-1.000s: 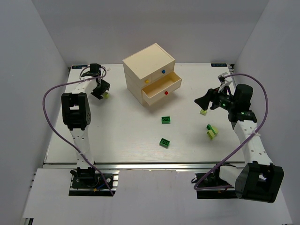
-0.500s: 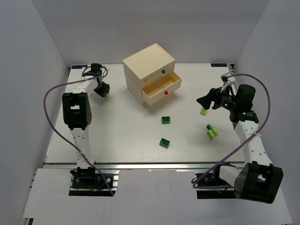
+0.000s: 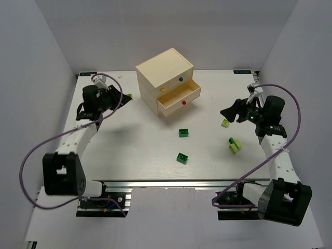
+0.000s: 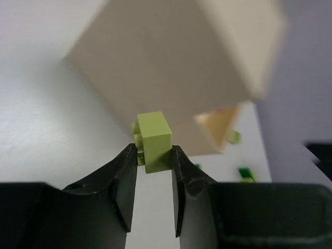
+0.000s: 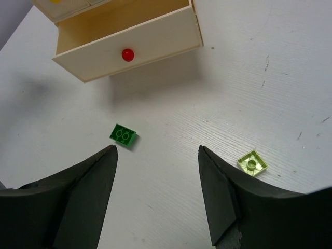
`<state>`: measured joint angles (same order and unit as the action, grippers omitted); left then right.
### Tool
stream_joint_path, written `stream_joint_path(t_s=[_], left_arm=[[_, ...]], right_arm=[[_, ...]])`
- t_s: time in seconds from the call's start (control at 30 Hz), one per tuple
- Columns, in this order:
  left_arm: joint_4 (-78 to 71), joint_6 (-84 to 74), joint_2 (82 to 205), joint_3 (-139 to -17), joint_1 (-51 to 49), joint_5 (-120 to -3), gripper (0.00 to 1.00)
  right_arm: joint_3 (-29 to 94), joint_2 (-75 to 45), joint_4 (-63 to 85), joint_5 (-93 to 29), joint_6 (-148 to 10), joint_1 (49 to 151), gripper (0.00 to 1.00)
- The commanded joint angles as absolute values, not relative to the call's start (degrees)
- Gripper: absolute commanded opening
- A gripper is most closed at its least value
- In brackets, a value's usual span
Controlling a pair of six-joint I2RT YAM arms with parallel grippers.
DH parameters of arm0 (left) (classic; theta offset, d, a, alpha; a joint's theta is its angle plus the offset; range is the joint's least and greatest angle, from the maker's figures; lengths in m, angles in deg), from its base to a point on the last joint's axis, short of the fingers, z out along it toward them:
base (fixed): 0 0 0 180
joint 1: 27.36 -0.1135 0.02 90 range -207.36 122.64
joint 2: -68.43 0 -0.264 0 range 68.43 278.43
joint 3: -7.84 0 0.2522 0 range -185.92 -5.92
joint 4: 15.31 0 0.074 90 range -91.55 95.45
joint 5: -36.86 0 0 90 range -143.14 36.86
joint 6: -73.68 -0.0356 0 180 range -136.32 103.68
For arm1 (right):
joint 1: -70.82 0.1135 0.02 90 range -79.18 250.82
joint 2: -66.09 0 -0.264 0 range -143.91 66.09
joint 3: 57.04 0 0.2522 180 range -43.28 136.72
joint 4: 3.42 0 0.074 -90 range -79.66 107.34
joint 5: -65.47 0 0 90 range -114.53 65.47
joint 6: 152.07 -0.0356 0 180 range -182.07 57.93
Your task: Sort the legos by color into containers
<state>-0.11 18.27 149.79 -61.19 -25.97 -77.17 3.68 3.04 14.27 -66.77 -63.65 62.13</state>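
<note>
Overhead, the left gripper (image 3: 125, 96) holds a yellow-green brick (image 3: 128, 96) aloft at the upper left of the frame. It points toward the cream chest (image 3: 165, 78), apparently carrying the brick to a drawer. The red-knobbed drawer (image 3: 179, 101) stands pulled out, ready to receive pieces. At the right edge, the right gripper (image 3: 229, 111) hovers near a small yellow-green plate (image 3: 225, 123). Two green bricks (image 3: 183, 133) and a green-and-yellow stack (image 3: 234, 146) lie unsorted on the table (image 3: 129, 145), lower centre and right.

From the left wrist, narrow jaws pinch the brick by its sides at frame centre, the chest blurred behind.

From the right wrist, the jaws stand wide and empty above the table. The plate sits at lower right, just outside one finger (image 5: 218, 197), and looks the likely next pick.
</note>
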Motion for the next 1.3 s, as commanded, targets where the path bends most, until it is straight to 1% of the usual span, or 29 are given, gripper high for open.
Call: stream_joint_path(t_s=[0.0, 0.07, 0.17, 0.27, 0.3, 0.37, 0.5, 0.53, 0.6, 0.63, 0.77, 0.8, 0.97, 1.03, 1.07, 1.13, 1.17, 1.23, 1.27], left_arm=[[-20.8, 12.0, 144.5, -58.0, -24.0, -103.5, 0.00], [-18.9, 9.1, 143.0, -58.0, -21.7, -107.8, 0.00], [-13.3, 1.4, 140.9, -60.1, -18.8, -106.6, 0.00], [-9.4, -2.8, 142.9, -64.4, -14.5, -103.9, 0.00], [-7.7, -5.5, 144.1, -66.2, -12.0, -102.1, 0.00], [0.5, -9.2, 146.7, -73.1, -9.0, -98.9, 0.00], [7.1, -16.0, 153.7, -81.0, -2.6, -88.7, 0.00], [9.7, -16.2, 155.1, -82.7, -0.6, -83.9, 0.00], [12.0, -19.0, 157.8, -87.1, 1.0, -78.9, 0.00], [13.5, -19.6, 160.3, -88.3, 2.3, -73.6, 0.00], [16.0, -21.6, 166.4, -93.7, 4.5, -64.8, 0.00], [17.5, -22.6, 167.6, -96.5, 4.5, -63.8, 0.00], [18.4, -24.9, 172.8, -101.6, 6.4, -58.3, 0.05], [19.5, -25.7, 174.1, -103.8, 7.1, -56.4, 0.10], [19.8, -26.1, 175.2, -104.4, 7.1, -55.7, 0.18], [20.9, -26.7, 176.0, -105.7, 7.7, -54.5, 0.28], [21.0, -26.7, 176.3, -105.7, 7.7, -54.3, 0.40], [21.1, -26.7, 176.2, -105.5, 8.2, -54.5, 0.48], [21.0, -26.7, 176.0, -105.3, 8.2, -54.5, 0.54]], right_arm=[[3.5, 3.8, 11.6, -67.6, -64.3, 61.3, 0.69], [3.3, 3.7, 11.5, -67.6, -64.2, 61.1, 0.69], [3.1, 3.7, 11.3, -67.2, -64.1, 60.4, 0.69], [3.0, 3.6, 11.1, -66.6, -64.2, 59.6, 0.70], [2.9, 3.5, 11.0, -66.4, -64.1, 59.2, 0.70], [3.0, 3.2, 11.0, -66.5, -64.4, 58.7, 0.71], [2.8, 2.9, 11.0, -67.4, -64.8, 57.4, 0.70], [2.8, 2.8, 11.0, -67.5, -64.9, 57.2, 0.71], [2.7, 2.6, 11.0, -67.8, -64.8, 56.8, 0.71], [2.8, 2.5, 11.0, -67.9, -64.9, 56.6, 0.71], [2.7, 2.5, 11.0, -68.7, -65.1, 56.2, 0.71], [2.8, 2.5, 11.0, -68.9, -65.1, 55.8, 0.71], [2.7, 2.6, 11.0, -69.7, -65.3, 55.7, 0.71], [2.6, 2.5, 11.0, -70.0, -65.3, 55.6, 0.71], [2.7, 2.5, 11.0, -70.1, -65.5, 55.4, 0.71], [2.6, 2.5, 11.0, -70.4, -65.5, 55.4, 0.71], [2.7, 2.5, 11.0, -70.4, -65.4, 55.4, 0.71], [2.6, 2.4, 11.0, -70.7, -65.3, 55.4, 0.72], [2.6, 2.3, 11.0, -71.0, -64.9, 55.4, 0.73]])
